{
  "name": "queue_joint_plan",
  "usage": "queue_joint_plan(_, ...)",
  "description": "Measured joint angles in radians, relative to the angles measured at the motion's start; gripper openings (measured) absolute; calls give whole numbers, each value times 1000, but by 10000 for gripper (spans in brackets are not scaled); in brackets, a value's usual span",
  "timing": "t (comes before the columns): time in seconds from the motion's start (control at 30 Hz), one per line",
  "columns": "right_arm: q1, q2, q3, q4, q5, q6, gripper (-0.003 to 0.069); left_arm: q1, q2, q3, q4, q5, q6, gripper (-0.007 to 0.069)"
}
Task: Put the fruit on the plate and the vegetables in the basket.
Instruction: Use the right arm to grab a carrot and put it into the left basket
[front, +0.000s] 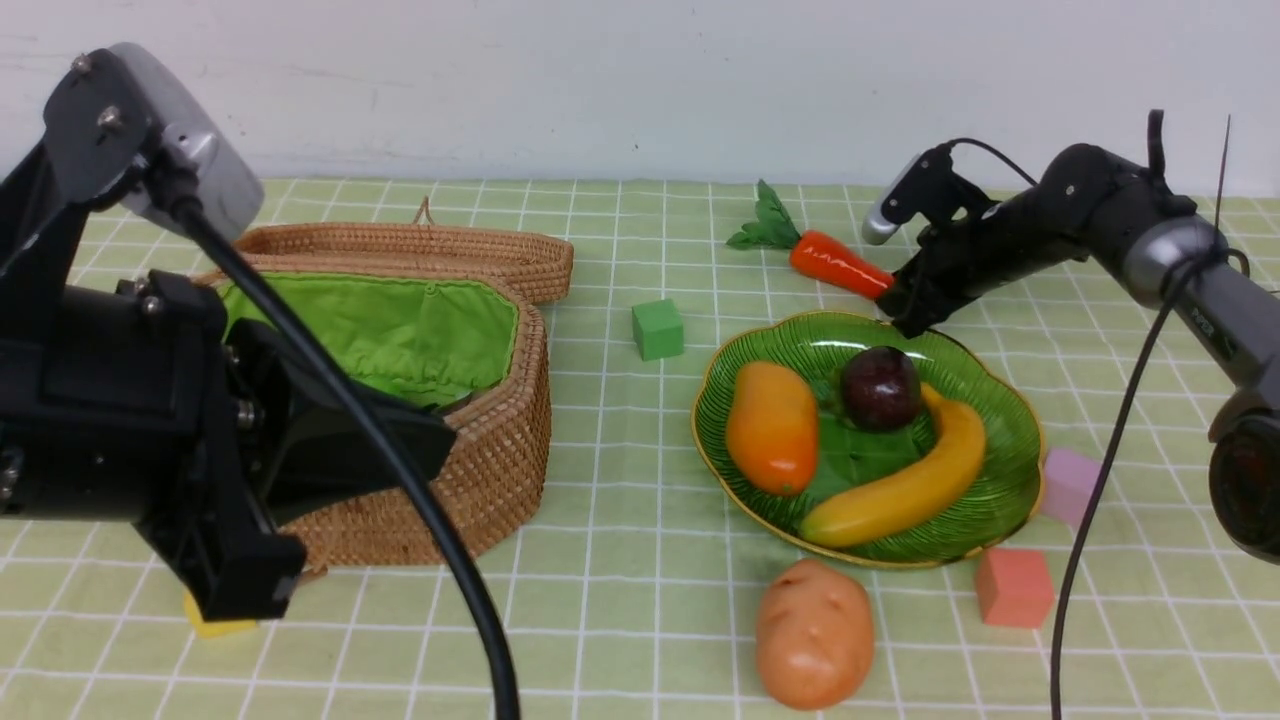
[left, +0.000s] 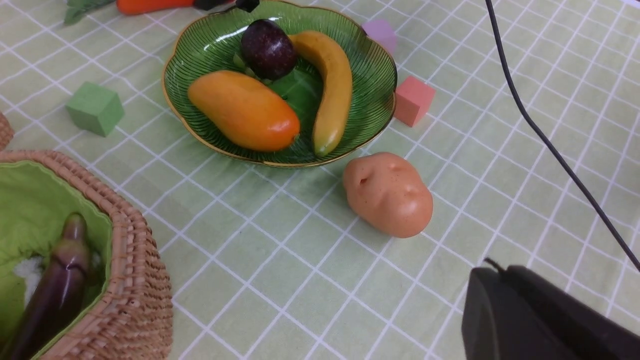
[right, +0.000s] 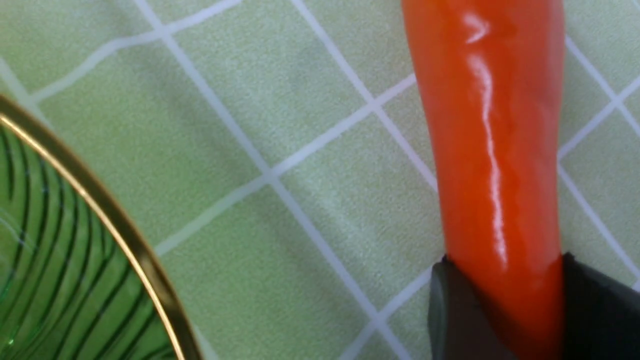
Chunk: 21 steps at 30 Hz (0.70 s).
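A green-checked worktop (front: 620, 600) seen from the robot's side. The step in hand was picking up the carrot (front: 838, 264), which lay on the cloth just behind the plate (front: 800, 340). The right tool (front: 897, 300) had its two dark jaws pressed against either side of the carrot's narrow end; the carrot looked to be resting on the cloth, not yet lifted. The left tool (front: 400, 445) hung closed and empty beside the basket (front: 500, 440).

The next move probably called for a lift high enough to clear the plate's rim, then a carry across to the basket on the far left.

Counted: three fruit, all on the plate: one banana (front: 915, 485), one mango (front: 772, 425), one mangosteen (front: 880, 388). Three vegetables in view: one eggplant (left: 55, 295) inside the basket, the carrot, and one potato (front: 813, 632) on the worktop in front of the plate. No gourd could be seen. Four small cubes: green (front: 657, 329), coral (front: 1013, 587), lilac (front: 1068, 485), and yellow (front: 220, 627), half hidden under the left arm.
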Motion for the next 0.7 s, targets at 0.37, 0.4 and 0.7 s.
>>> queue_joint_plan(0.37,0,-65,3,-34,58,63,250,0,0,0,3,10,0,-8)
queue_joint_plan(0.4,0,-74,3,-35,60,71,250,0,0,0,3,10,-1,-8)
queue_joint_plan(0.7,0,-156,2,-44,207,184,250,0,-14,0,57,-10,-120,-8)
